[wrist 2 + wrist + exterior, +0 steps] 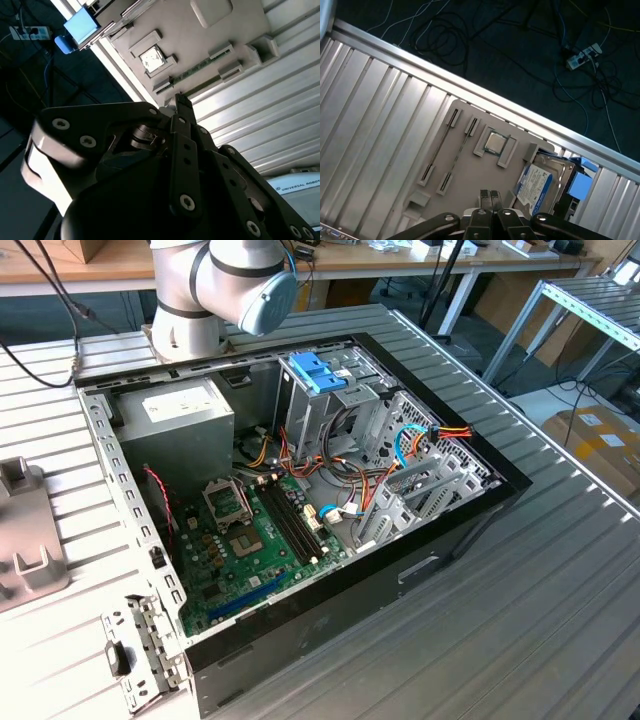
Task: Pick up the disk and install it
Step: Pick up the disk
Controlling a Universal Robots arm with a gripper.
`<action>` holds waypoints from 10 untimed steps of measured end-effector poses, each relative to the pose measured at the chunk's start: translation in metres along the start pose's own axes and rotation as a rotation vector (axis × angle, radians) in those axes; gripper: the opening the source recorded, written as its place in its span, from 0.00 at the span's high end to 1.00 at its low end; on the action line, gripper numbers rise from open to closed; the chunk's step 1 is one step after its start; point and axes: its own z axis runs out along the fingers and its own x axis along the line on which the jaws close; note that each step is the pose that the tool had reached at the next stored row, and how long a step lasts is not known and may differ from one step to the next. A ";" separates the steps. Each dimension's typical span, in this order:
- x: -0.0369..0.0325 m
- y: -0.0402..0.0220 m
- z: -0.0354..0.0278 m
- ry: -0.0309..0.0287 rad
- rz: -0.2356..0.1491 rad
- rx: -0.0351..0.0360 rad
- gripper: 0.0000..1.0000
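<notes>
Our gripper hangs with its fingers pressed together, holding nothing. Near it we see the disk lying flat at the edge of the grey fixture plate, beside a processor.

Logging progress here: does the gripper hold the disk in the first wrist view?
No, the disk lies on the grey tray, beside the gripper, whose shut jaws hold nothing.
</notes>
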 end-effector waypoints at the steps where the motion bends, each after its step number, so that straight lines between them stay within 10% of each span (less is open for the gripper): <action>1: -0.0005 -0.0008 0.0002 -0.0003 0.000 0.0001 0.89; 10: -0.0021 -0.0022 0.0051 -0.0072 0.076 0.0030 0.89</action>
